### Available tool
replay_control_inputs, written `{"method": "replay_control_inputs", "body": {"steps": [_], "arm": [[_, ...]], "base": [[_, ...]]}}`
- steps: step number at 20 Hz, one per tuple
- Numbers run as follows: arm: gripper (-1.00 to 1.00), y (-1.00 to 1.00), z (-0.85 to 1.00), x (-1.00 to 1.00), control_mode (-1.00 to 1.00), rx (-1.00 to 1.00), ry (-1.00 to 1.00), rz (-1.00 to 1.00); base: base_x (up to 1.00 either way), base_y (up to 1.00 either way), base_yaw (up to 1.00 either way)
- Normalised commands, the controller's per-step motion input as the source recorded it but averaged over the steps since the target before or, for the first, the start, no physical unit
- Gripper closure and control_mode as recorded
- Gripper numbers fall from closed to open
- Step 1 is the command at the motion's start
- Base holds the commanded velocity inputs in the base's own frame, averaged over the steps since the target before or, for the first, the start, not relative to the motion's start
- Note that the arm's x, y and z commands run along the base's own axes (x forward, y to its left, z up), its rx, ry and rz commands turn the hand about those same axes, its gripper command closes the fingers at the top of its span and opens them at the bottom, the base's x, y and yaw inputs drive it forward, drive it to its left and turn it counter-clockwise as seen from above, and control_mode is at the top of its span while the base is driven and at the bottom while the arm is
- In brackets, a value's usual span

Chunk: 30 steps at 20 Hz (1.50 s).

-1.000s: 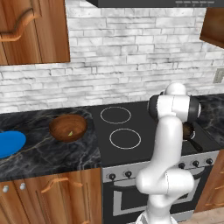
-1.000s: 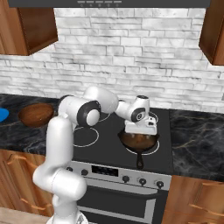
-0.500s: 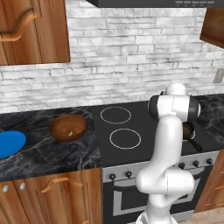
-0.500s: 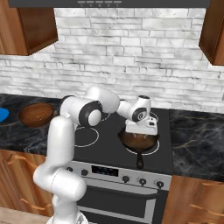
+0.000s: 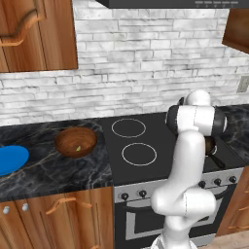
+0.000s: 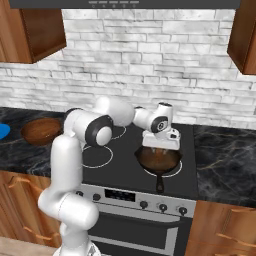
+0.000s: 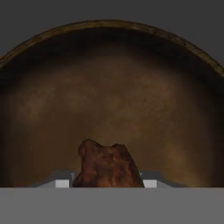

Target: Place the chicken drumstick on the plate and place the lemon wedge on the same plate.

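The chicken drumstick (image 7: 107, 166), a lumpy brown piece, is held just above the bottom of a dark frying pan (image 6: 159, 161) on the stove's right front burner. My gripper (image 6: 159, 149) reaches down into the pan, and in the hand view its fingertips (image 7: 62, 183) press against both sides of the drumstick. Far to the left on the counter, the blue plate (image 5: 9, 159) lies flat at the picture's edge. Right of the plate stands a wooden bowl (image 5: 75, 141) with the lemon wedge (image 5: 78, 148), a tiny yellow-green sliver, inside it.
The pan's rim (image 7: 109, 24) curves around the drumstick on all sides, and its handle (image 6: 161, 186) points toward the stove front. Two ringed burners (image 5: 138, 154) lie between pan and bowl. Wall cabinets hang above both ends of the dark marble counter (image 5: 48, 170).
The jaws have closed from wide open onto the drumstick. The arm has stayed over the pan.
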Motion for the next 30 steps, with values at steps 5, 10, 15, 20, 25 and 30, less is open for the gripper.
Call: {"method": "replay_control_inputs", "body": {"steps": [5,10,15,20,25,30], "arm": [[1.0,0.25,0.48,-0.25,-1.0,0.0,0.0,0.0],[1.0,0.34,0.31,-0.33,-1.0,0.0,0.0,0.0],[1.0,0.34,0.3,-0.36,-1.0,0.0,-0.02,0.0],[1.0,0.33,0.17,-0.36,-1.0,0.0,-0.09,0.0],[1.0,0.34,0.14,-0.29,-1.0,0.0,0.0,0.0],[1.0,0.36,0.04,-0.27,-1.0,0.0,0.0,-0.02]], "base": [[0.0,0.0,0.0],[0.0,0.0,0.0],[0.0,0.0,0.0],[0.0,0.0,0.0],[0.0,0.0,0.0],[0.0,0.0,0.0]]}}
